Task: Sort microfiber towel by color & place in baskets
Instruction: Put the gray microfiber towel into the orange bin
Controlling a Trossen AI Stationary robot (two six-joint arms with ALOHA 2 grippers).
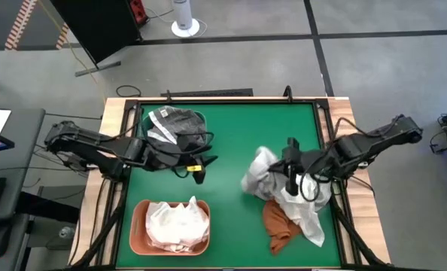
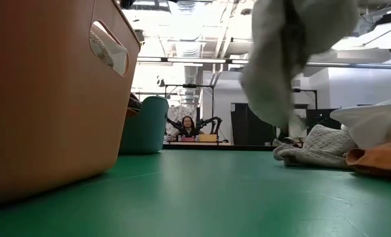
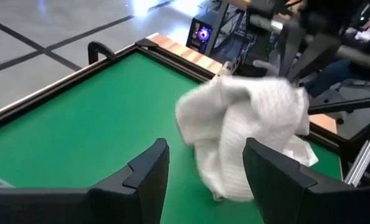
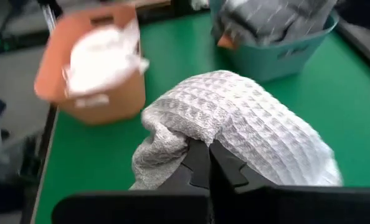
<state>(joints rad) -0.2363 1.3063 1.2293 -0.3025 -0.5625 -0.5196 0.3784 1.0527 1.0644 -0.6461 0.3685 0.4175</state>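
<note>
My right gripper [image 1: 290,179] is shut on a pale grey waffle towel [image 1: 259,177] above the table's right half. That towel also shows as the hanging towel [image 2: 291,46] in the low view. Behind it a pile lies on the table: a white towel [image 1: 308,212], a rust orange towel [image 1: 278,226] and another waffle cloth [image 2: 320,146]. The teal basket [image 1: 180,129] at far left holds dark grey and grid-lined towels. The salmon basket [image 1: 137,229] at the near edge holds white ones. My left gripper [image 1: 199,172] is open beside the teal basket, touching nothing. My right gripper pinches a bunched fold of the waffle towel [image 4: 200,140] between its two shut fingers [image 4: 225,171]. The fingers come from the table's right side, slanting down. The towel drapes over and below the fingers, slack, and its lower end [image 2: 271,108] hangs clear of the table.
Bare green mat [image 1: 231,143] lies between the two grippers and the baskets. The table has a raised dark rim with a wooden border [image 1: 118,113]. A person sits far behind the table [image 2: 185,125] in the room.
</note>
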